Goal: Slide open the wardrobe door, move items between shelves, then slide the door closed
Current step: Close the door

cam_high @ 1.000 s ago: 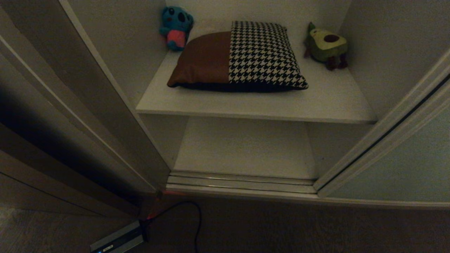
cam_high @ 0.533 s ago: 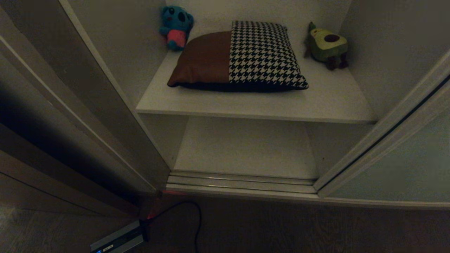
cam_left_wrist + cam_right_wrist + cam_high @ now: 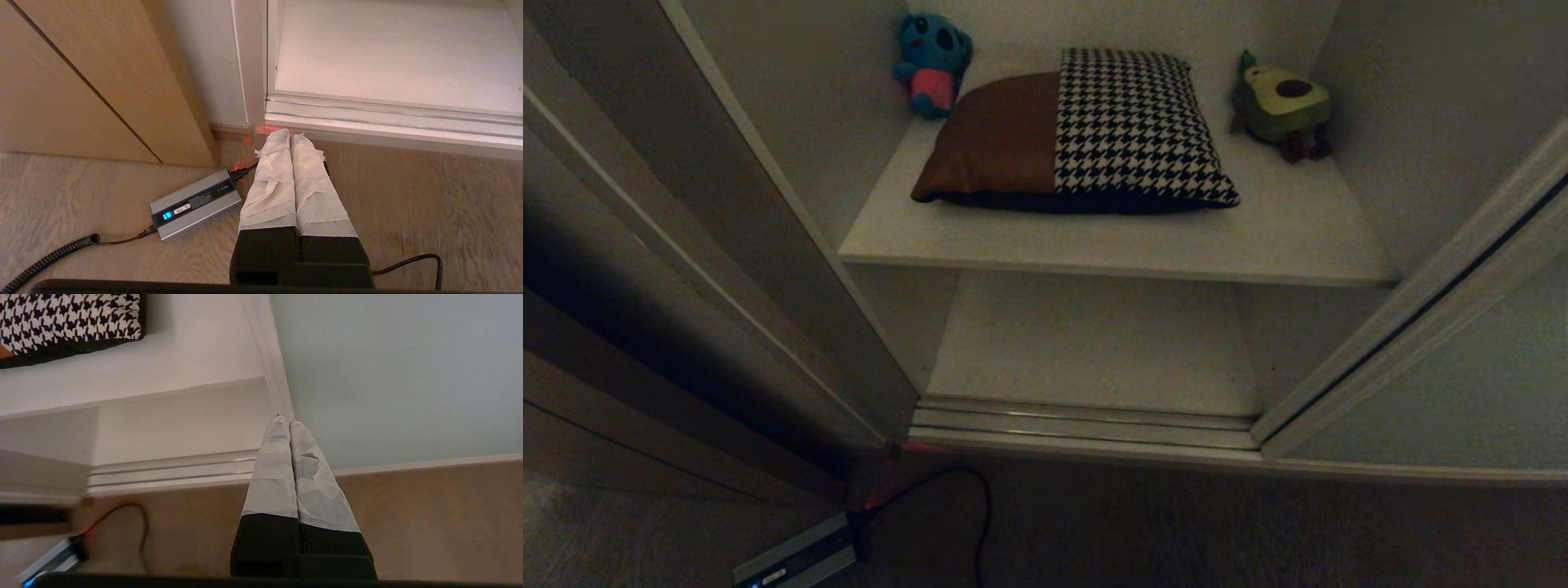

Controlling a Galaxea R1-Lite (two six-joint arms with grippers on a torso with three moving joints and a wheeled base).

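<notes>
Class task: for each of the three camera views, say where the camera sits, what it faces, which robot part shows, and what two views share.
Head view: high, looking down into the wardrobe at the cushion on the upper shelf; no arm shows.
Left wrist view: behind the shut left gripper, facing the floor, silver box and floor track.
Right wrist view: behind the shut right gripper, facing the sliding door.
Shared: head and right wrist views both show the cushion.

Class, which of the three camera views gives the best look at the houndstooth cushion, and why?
The head view: the whole cushion lies in sight on the upper shelf, brown block and houndstooth block both visible. The right wrist view catches only one houndstooth corner. The left wrist view shows none of it.
</notes>
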